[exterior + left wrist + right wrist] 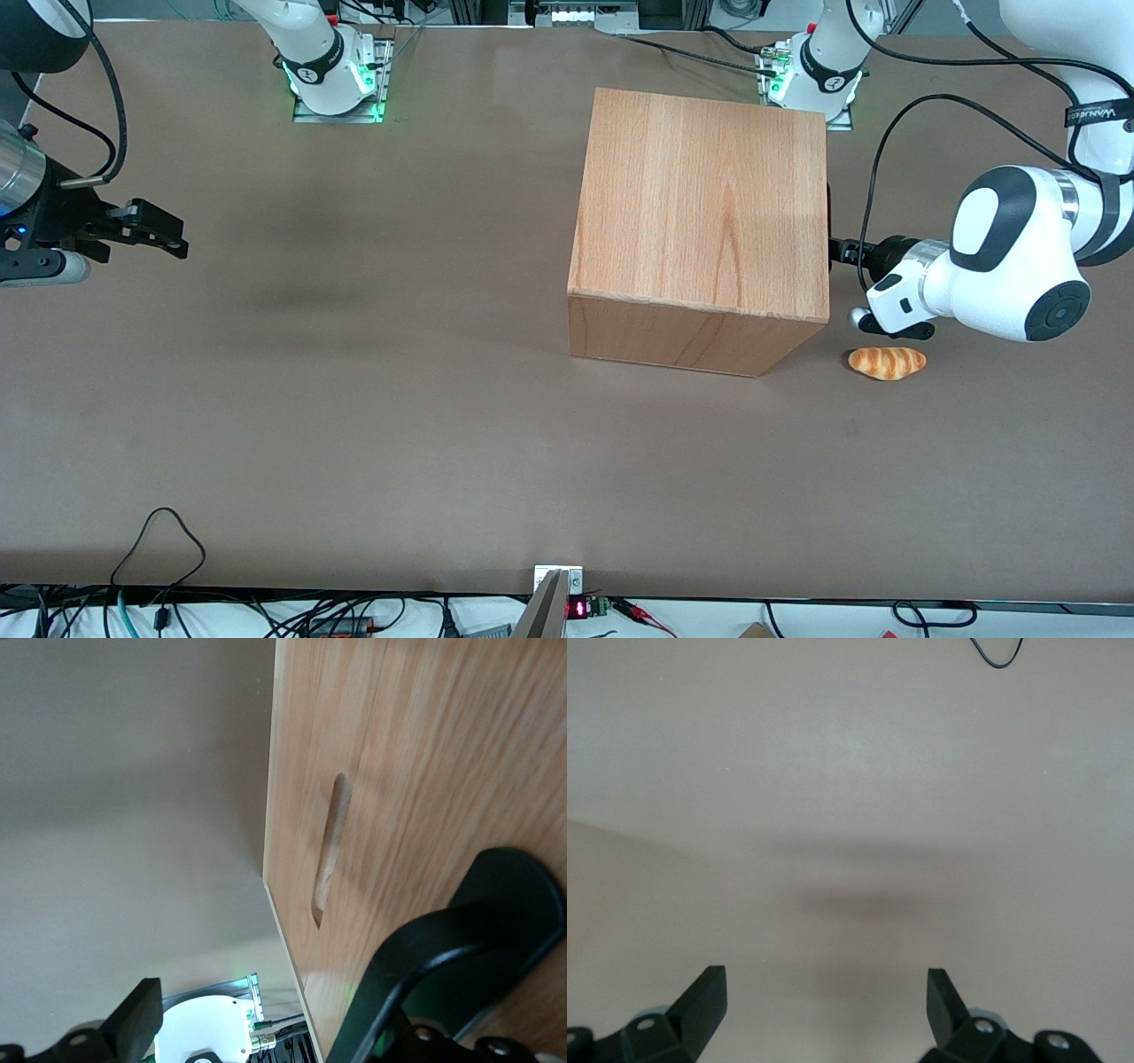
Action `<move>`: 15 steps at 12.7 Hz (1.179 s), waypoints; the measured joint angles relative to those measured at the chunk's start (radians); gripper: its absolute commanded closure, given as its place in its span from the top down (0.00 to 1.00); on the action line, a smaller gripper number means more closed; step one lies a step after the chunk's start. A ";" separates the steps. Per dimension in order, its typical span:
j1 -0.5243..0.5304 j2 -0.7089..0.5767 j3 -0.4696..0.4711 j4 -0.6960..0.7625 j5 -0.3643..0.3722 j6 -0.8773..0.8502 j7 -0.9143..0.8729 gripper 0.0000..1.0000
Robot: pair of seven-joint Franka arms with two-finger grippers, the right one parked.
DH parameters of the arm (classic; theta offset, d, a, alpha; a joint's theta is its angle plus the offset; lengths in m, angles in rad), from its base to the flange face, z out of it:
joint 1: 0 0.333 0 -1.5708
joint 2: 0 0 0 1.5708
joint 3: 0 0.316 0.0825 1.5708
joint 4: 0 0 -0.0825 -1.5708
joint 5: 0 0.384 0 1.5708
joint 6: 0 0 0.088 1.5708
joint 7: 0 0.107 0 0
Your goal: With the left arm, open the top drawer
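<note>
1. Light-wood cabinet (700,221) stands on the brown table (354,399). The table surface toward the parked arm's end is bare.
2. Top drawer (443,771) sits in the cabinet face turned toward the working arm. It appears fully closed, its front flush with the cabinet edge. The front view hides this face.
3. Gripper (837,251) is against that face, level with the upper part of the cabinet. Its fingers (137,1014) are spread and grasp nothing. A black curved form, apparently the bar handle (505,895), lies at one finger, not between the two.
4. Bread roll (887,362) lies on the table just beside the cabinet's corner nearer the front camera, below the left arm (1001,257).
5. Risk: closing now probably misses the handle, because it is off-centre in the jaws.
6. Risk: a skewed pull may slide the unfixed cabinet rather than open the drawer.
7. Clearance: the table is open along the pull line away from the cabinet. A low wrist may brush the roll.
</note>
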 measured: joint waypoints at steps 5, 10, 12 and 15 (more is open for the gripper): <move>0.092 0.010 0.010 0.023 0.023 0.017 0.001 1.00; 0.177 0.032 0.011 0.075 0.086 0.014 0.018 1.00; 0.189 0.034 0.011 0.090 0.123 0.011 0.023 1.00; 0.233 0.037 0.012 0.099 0.138 0.013 0.035 1.00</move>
